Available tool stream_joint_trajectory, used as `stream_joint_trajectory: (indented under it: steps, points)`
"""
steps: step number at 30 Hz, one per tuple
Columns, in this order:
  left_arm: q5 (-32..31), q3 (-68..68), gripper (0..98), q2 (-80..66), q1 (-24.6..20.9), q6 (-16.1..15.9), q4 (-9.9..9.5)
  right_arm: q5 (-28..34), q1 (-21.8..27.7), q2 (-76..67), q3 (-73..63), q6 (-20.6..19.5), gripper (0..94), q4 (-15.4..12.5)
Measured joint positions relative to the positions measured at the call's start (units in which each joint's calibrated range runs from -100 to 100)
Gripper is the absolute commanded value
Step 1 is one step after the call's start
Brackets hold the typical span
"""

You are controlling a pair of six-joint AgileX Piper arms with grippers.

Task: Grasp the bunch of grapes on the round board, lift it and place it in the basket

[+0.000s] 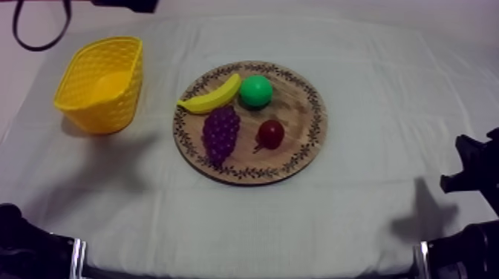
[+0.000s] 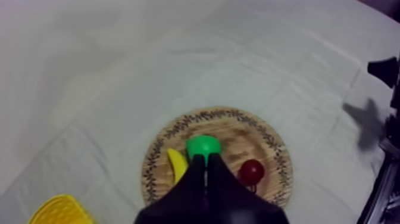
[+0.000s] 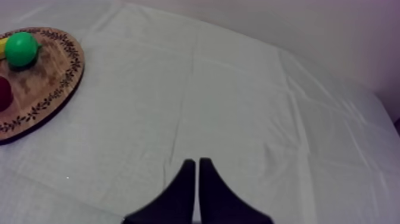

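Purple knobbly plastic, likely light, stiff, slightly slippery: bunch of grapes (image 1: 221, 132) lying on wooden board (image 1: 301, 111), near banana (image 1: 212, 96) and small red fruit (image 1: 270, 133). Best pinched across the broad upper half. Yellow basket (image 1: 74, 93) well apart on bench (image 1: 356, 193). Left gripper (image 2: 205, 159) and right gripper (image 3: 195, 162) pinched together, empty.

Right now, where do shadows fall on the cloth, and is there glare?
Top view: shadow on the cloth beside the yellow basket, another near the right arm; no glare on the bunch of grapes. Left wrist view: a shadow lies beside the right arm, to the right of the wooden board. Right wrist view: even light.
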Motion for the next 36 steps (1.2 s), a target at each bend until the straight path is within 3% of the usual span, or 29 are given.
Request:
stream_joint_trajectory:
  steps: [15, 25, 29, 36]
  points:
    - [6.67, -3.57, 0.0, 19.78, 1.13, -0.12, 3.94, 0.00, 0.00, 0.00, 0.00, 0.00, 0.3, 0.00]
    - [9.69, -2.77, 0.0, 26.67, 0.30, 1.63, 4.48, 0.00, 0.00, 0.00, 0.00, 0.00, 0.3, 0.00]
    - [9.93, -1.64, 0.0, 27.07, 0.25, 5.16, 3.87, 0.00, 0.00, 0.00, 0.00, 0.00, 0.3, 0.00]
    - [17.01, -2.57, 0.0, 27.92, -0.83, 16.05, 2.98, 0.00, 0.00, 0.00, 0.00, 0.00, 0.3, 0.00]
